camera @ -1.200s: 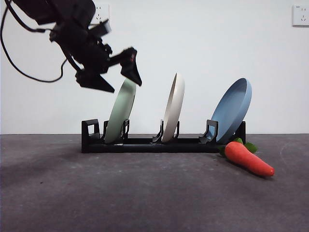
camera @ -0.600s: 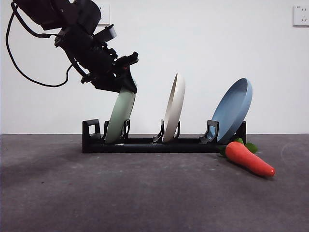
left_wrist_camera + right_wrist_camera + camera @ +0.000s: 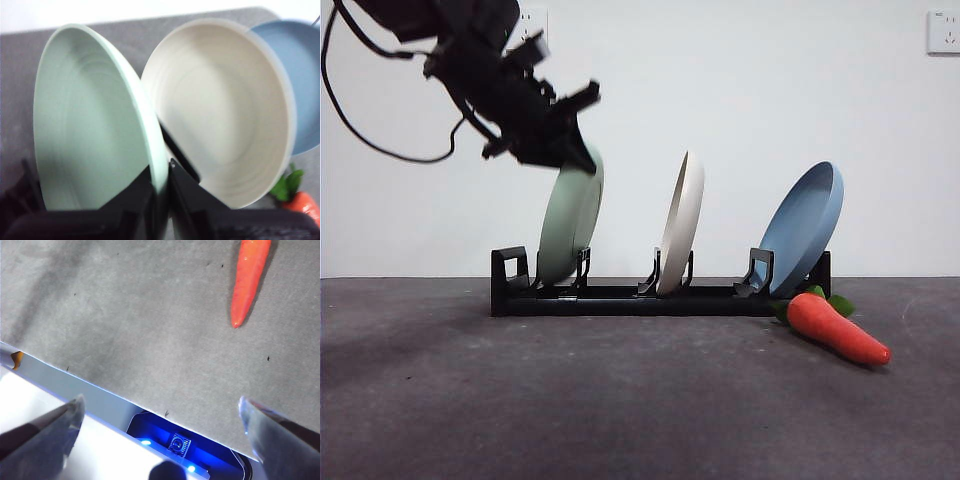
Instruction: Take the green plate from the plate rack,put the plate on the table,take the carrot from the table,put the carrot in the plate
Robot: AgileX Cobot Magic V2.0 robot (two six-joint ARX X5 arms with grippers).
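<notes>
since half a second ago the green plate (image 3: 570, 218) has come up a little in its slot and now leans less; its top edge sits higher at the upper left of the front view, and the dark arm has risen with it. before that, one second ago, the left pincer (image 3: 572, 152) was spread above the rim; now it is clenched on the rim, and the left wrist view shows the two jaws pressing the pale green edge (image 3: 159, 176) from both sides.

the plate is not free yet: its lower edge is between the short posts at the left end of the rack (image 3: 650, 296). the white plate (image 3: 681, 222) stands in the middle slot, and the blue plate (image 3: 804, 226) leans at the right end.

i think the step in hand is lifting the plate out. to do it well, the pull should go up along the plane of the plate, not sideways, so that the lower edge does not catch a post and drag the rack. the grip is only on a thin rim, so slow movement seems safer.

the carrot (image 3: 836, 328) lies on the tabletop (image 3: 620, 400) at the lower right, just beside the rack's end. the right pincer (image 3: 160, 420) waits spread wide over the tabletop, holding nothing.
</notes>
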